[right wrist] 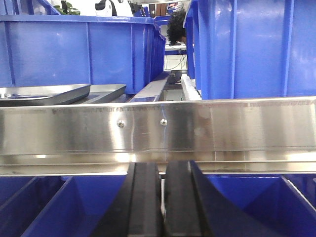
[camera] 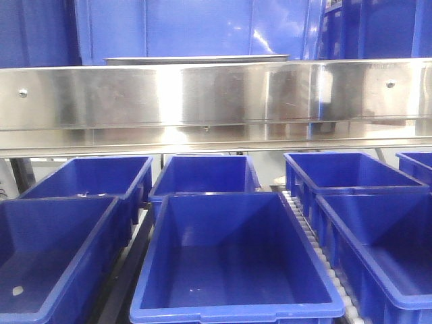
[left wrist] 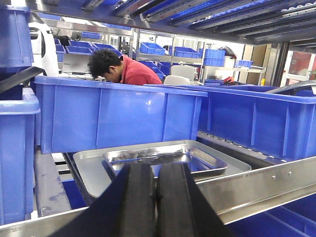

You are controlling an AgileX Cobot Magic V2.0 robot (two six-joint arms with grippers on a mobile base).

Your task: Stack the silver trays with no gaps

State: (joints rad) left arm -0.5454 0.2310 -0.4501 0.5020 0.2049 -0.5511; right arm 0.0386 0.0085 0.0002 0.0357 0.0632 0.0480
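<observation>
Two silver trays lie on the upper shelf behind the steel rail (left wrist: 256,185). The lower silver tray (left wrist: 89,170) is wider and matte. A shinier silver tray (left wrist: 197,157) rests inside it, turned slightly askew. From the front only a thin tray rim (camera: 196,59) shows above the rail. In the right wrist view the tray edges (right wrist: 44,94) show at the far left. My left gripper (left wrist: 156,168) is shut and empty, just in front of the rail and short of the trays. My right gripper (right wrist: 163,165) is shut and empty, below the rail (right wrist: 197,128).
Blue bins (left wrist: 118,113) stand behind and beside the trays on the shelf. More blue bins (camera: 233,260) fill the lower level under the rail (camera: 216,101). A roller track (camera: 314,243) runs between the lower bins. A person in red (left wrist: 128,71) bends over in the background.
</observation>
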